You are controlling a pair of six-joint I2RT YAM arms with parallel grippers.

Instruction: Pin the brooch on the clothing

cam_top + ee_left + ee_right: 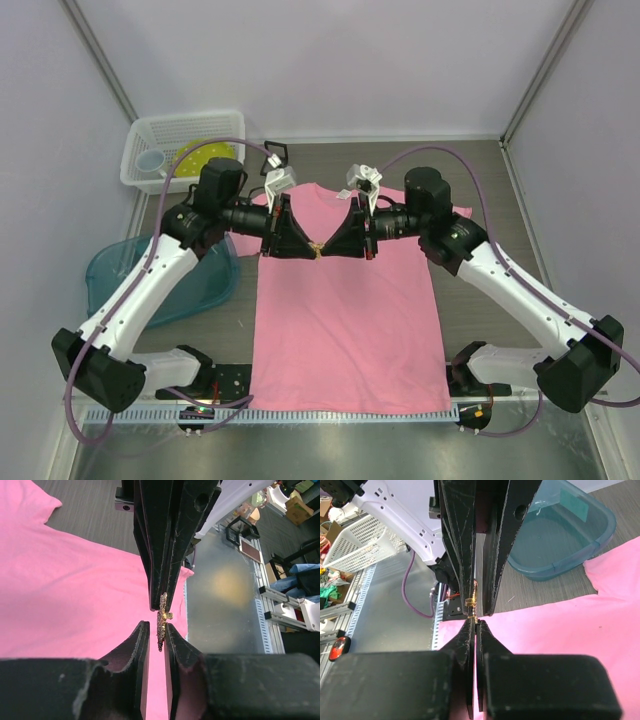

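Note:
The pink T-shirt (pixel 345 330) lies flat on the table, collar at the far end; it also shows in the left wrist view (pixel 60 595) and the right wrist view (pixel 560 630). My two grippers meet tip to tip high above its chest. The small gold brooch (pixel 316 250) hangs edge-on between them (pixel 161 625) (pixel 473 602). My right gripper (pixel 328 250) (pixel 475 622) is shut on one edge of the brooch. My left gripper (pixel 305 250) (pixel 156 625) stands slightly open around the brooch's other end, which rests against one finger.
A white basket (pixel 185 150) holding a yellow object (pixel 205 155) stands at the back left. A teal tub (pixel 160 275) sits left of the shirt under my left arm. A metal rail (pixel 300 412) runs along the near edge.

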